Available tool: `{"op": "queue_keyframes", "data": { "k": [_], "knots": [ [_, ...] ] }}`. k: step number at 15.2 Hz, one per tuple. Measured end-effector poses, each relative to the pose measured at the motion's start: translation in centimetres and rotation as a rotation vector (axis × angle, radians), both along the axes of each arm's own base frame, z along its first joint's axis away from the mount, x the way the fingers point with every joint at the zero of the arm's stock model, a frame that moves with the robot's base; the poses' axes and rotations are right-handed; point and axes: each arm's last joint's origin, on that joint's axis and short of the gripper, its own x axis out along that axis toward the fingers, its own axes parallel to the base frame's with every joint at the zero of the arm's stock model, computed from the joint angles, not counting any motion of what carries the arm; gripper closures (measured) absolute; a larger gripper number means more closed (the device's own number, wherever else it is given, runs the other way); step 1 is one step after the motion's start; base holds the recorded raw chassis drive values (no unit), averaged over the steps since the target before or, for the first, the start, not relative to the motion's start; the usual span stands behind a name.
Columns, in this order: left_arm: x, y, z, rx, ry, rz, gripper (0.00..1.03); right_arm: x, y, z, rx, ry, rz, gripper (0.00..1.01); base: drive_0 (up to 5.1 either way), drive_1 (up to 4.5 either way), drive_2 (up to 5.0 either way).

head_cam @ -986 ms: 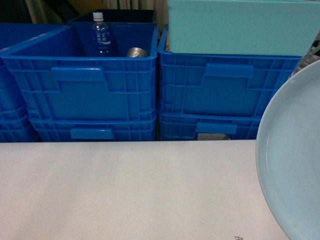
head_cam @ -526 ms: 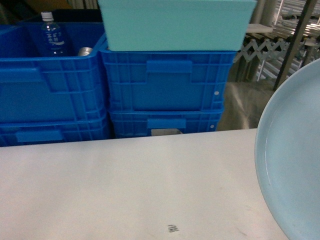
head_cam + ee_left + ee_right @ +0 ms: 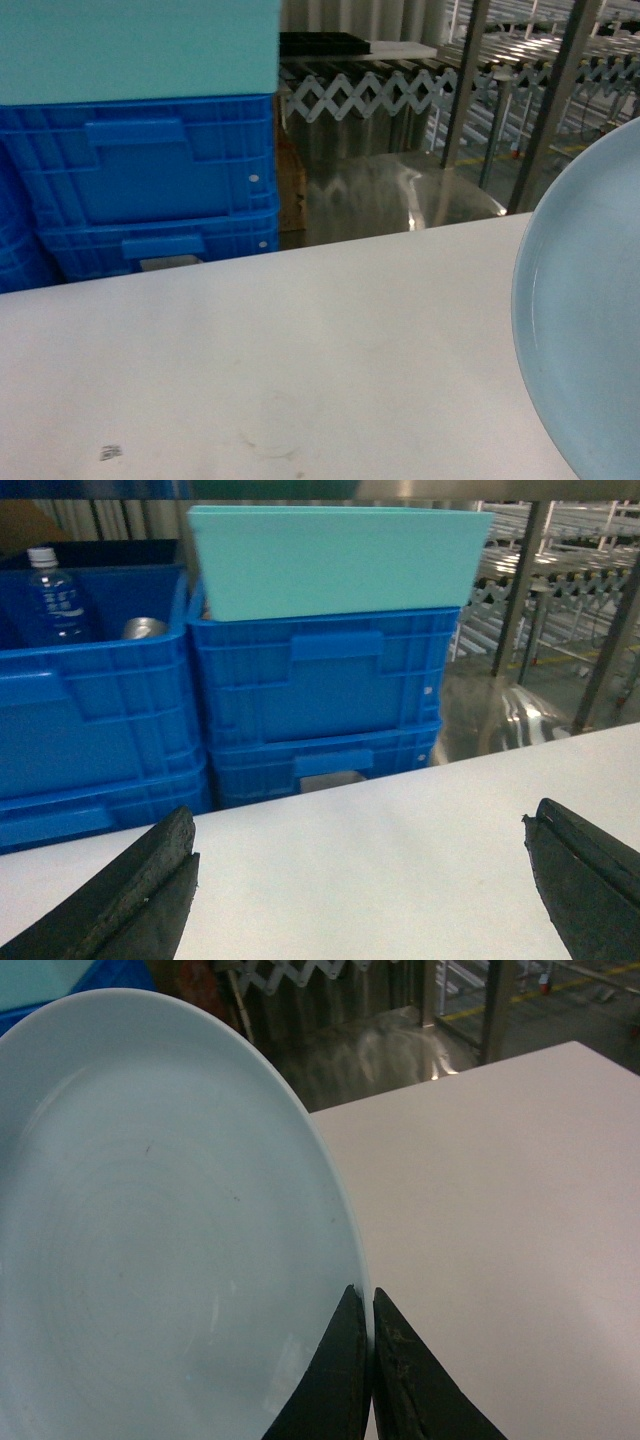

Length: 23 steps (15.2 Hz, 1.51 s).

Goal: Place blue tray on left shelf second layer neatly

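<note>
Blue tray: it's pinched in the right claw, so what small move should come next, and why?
Probably keep turning the base to bring the steel shelf to face the robot. The right claw is shut on the rim of the blue tray, held above the white table; the left claw is open and holds nothing. The shelf sits off to one side, beyond the table.

warehouse | stacked blue crates [image 3: 150, 180] | roller conveyor [image 3: 400, 90] | steel racks [image 3: 560, 100]

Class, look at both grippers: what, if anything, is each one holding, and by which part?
The right gripper pinches the blue tray by its rim. The left gripper is open and holds nothing.
</note>
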Motion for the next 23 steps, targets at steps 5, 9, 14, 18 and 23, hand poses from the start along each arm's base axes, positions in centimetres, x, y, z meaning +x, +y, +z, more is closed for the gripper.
{"op": "queue_keyframes", "data": {
  "k": [5,9,14,18,23],
  "knots": [
    [0.00,0.00,0.00,0.000,0.000,-0.002,0.05,0.00,-0.01,-0.02,-0.001,0.002,-0.003,0.99,3.4,-3.98,-4.0],
    [0.00,-0.01,0.02,0.000,-0.002,-0.002,0.05,0.00,-0.01,-0.01,-0.001,0.001,-0.003,0.99,3.4,-3.97,-4.0],
    [0.00,0.00,-0.02,0.000,0.002,-0.001,0.05,0.00,-0.01,0.00,-0.001,0.000,-0.003,0.99,3.5,-3.88,-3.9],
    [0.00,0.00,0.03,0.000,-0.003,-0.001,0.05,0.00,-0.01,-0.01,-0.001,0.002,-0.003,0.99,3.5,-3.91,-3.9],
    [0.00,-0.01,0.03,0.000,-0.003,-0.002,0.05,0.00,-0.02,-0.01,-0.001,0.001,-0.004,0.99,3.5,-3.98,-4.0]
  ]
}}
